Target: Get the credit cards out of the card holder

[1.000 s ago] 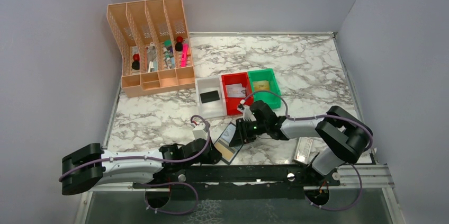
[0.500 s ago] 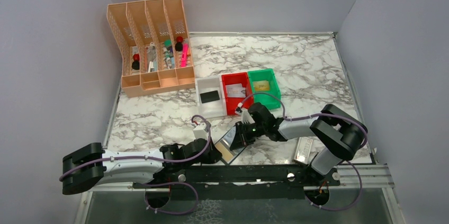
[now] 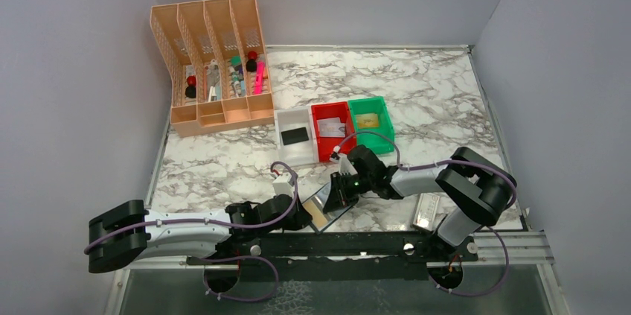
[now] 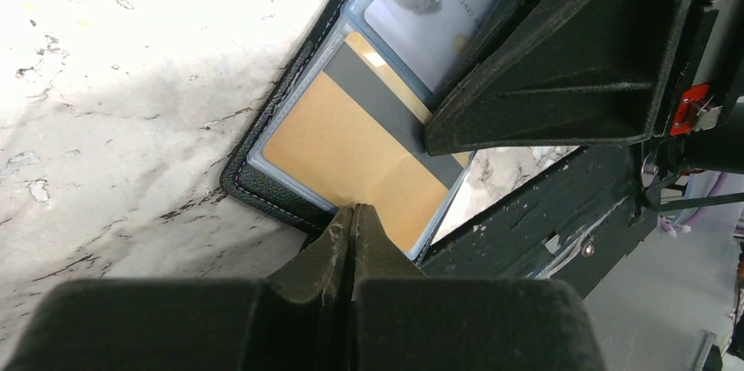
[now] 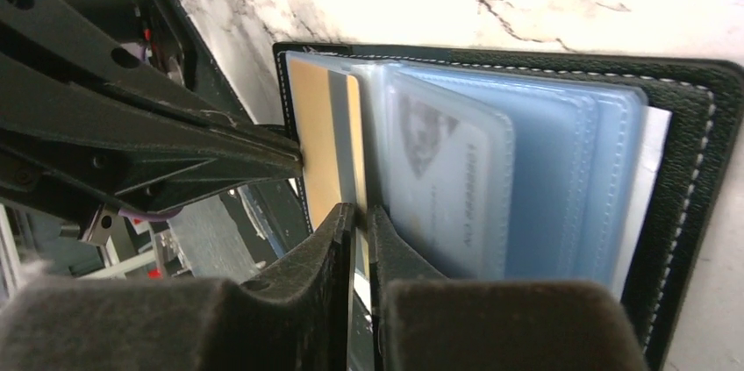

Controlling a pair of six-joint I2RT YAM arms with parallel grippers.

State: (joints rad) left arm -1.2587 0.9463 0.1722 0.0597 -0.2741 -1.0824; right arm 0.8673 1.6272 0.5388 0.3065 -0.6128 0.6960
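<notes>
We note the top camera overlooks the whole table (image 3: 431, 99); both wrist cameras closely face the card holder (image 5: 693, 169) from opposite ends.

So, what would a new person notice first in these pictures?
The open card holder at the table's near edge, pinched from both sides by the two arms' jaws, a gold card showing in its pocket. Behind it sit white, red and green bins, and a peach organizer far left.

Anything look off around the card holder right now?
Nothing spilled or damaged. The card holder lies askew near the table edge, the shut left claw touching its rim, the right claw pinching the gold card in its pocket.
</notes>
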